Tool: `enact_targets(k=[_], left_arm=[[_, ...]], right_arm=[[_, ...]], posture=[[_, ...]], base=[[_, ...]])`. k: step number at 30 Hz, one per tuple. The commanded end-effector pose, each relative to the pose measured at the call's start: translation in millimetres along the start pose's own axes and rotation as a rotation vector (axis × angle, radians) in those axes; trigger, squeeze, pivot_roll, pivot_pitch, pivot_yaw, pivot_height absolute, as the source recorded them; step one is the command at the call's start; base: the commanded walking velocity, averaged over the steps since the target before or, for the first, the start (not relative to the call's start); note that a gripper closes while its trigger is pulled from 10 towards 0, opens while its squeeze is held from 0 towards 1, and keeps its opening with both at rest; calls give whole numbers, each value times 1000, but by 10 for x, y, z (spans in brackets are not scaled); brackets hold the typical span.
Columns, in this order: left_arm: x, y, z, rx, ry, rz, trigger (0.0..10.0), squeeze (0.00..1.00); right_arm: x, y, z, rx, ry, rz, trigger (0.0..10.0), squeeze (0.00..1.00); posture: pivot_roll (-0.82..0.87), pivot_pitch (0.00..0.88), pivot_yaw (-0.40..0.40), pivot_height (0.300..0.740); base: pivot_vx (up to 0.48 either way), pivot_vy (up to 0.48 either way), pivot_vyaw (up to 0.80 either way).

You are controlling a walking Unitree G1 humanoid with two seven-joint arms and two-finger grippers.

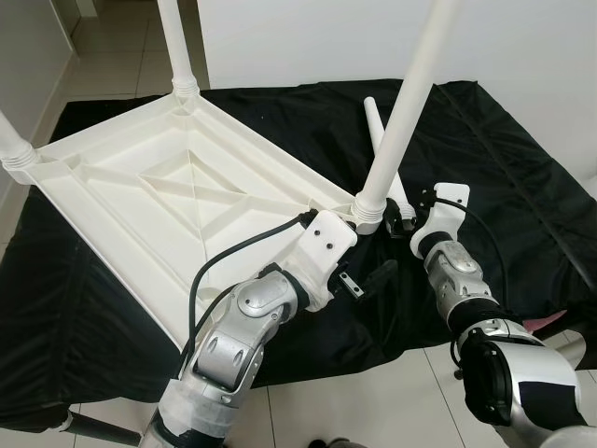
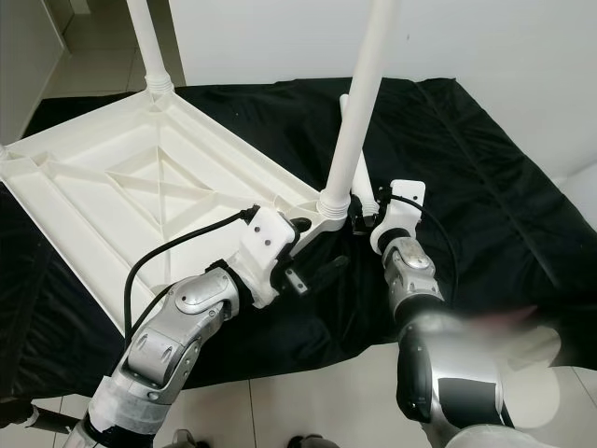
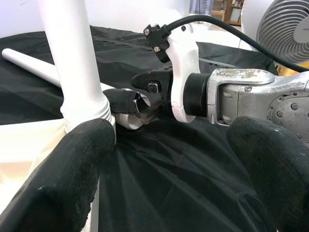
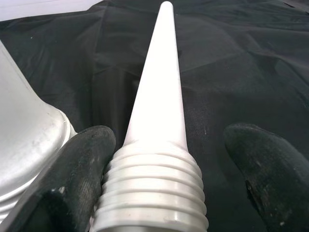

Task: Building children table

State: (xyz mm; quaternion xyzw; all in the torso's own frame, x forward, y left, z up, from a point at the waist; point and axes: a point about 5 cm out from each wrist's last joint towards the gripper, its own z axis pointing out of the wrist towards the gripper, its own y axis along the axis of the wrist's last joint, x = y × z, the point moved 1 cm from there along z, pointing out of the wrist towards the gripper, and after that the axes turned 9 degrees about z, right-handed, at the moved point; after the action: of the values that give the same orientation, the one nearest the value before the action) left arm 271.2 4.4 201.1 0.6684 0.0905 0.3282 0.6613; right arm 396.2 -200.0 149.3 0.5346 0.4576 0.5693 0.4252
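Lying upside down on a black cloth (image 1: 485, 177) spread over a table, the white plastic tabletop (image 1: 159, 187) shows its ribbed underside, with its far corners toward the cloth's left and far edges and its near right corner close to the cloth's middle. Three white legs already stand up from its corners: one at the far corner (image 1: 175, 42), one at the left corner (image 1: 11, 140), and one at the near right corner (image 1: 401, 121), seated in its threaded collar. A fourth, loose leg (image 1: 378, 131) lies flat on the cloth just beside that near right corner, its thin tip pointing toward the cloth's far edge and its ridged, threaded end nearest the robot. The right gripper (image 1: 403, 217) is at that threaded end; in the right wrist view its two black fingers (image 4: 72, 164) are spread, one touching the ridges of the leg and the other standing apart from it, so the leg sits between them without being pinched. The left gripper (image 1: 368, 280) hovers low over the cloth just in front of the tabletop's near right corner, fingers spread wide with nothing between them; the left wrist view looks past its fingers (image 3: 72, 164) at the base of the standing leg and at the right gripper. Pale floor tiles (image 1: 373, 401) show along the cloth's near edge
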Motion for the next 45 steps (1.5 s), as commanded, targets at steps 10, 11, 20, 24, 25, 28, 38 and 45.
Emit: enact_targets(k=[10, 11, 20, 24, 25, 28, 38, 45], left_arm=[[45, -6, -28, 30, 88, -9, 10000, 0], [43, 1, -35, 31, 90, -9, 10000, 0], [39, 20, -73, 46, 113, -12, 10000, 0], [40, 30, -84, 47, 119, -15, 10000, 0], [40, 30, -84, 47, 119, -15, 10000, 0], [42, 30, -93, 49, 122, -16, 10000, 0], [57, 34, -69, 54, 114, -7, 10000, 0], [71, 35, -47, 51, 110, 3, 10000, 0]], right_arm=[[-59, -235, -67, 157, 50, -48, 10000, 0], [-55, -229, -61, 167, 60, -52, 10000, 0], [-82, -350, -123, 245, 111, -102, 10000, 0], [-119, -353, -140, 237, 101, -110, 10000, 0], [-119, -353, -140, 237, 101, -110, 10000, 0], [-135, -355, -147, 234, 94, -109, 10000, 0], [-44, -268, -104, 149, 114, -145, 3451, 0], [24, -321, -107, 128, 95, -113, 0, 0]], posture=[[99, 209, -34, 740], [111, 217, -38, 740], [132, 233, -49, 740], [138, 236, -50, 740], [138, 236, -50, 740], [138, 235, -48, 740], [134, 213, -37, 740], [126, 187, -37, 740]], base=[[0, 0, 0], [0, 0, 0], [0, 0, 0], [0, 0, 0], [0, 0, 0], [0, 0, 0], [0, 0, 0], [0, 0, 0]])
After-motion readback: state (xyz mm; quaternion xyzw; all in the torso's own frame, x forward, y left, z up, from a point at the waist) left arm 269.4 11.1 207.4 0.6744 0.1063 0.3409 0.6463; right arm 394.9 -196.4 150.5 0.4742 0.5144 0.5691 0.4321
